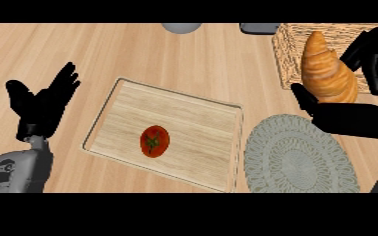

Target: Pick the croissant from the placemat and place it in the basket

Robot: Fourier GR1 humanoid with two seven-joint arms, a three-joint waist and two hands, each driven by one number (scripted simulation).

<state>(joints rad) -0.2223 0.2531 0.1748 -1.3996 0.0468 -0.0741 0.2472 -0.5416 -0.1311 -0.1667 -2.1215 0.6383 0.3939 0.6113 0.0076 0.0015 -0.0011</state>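
No text, labels, brands or numbers can be read — nothing legible is found on any surface in the head view.

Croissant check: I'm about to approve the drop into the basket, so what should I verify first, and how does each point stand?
1. Croissant held by right hand: ok.
2. Croissant off the placemat: ok.
3. Croissant over the basket: partly; it overlaps the front wall, not ok yet.
4. Basket inside free of things: cannot tell.
5. Left hand open, resting clear at left: ok.
6. Tomato on board, out of the path: ok.
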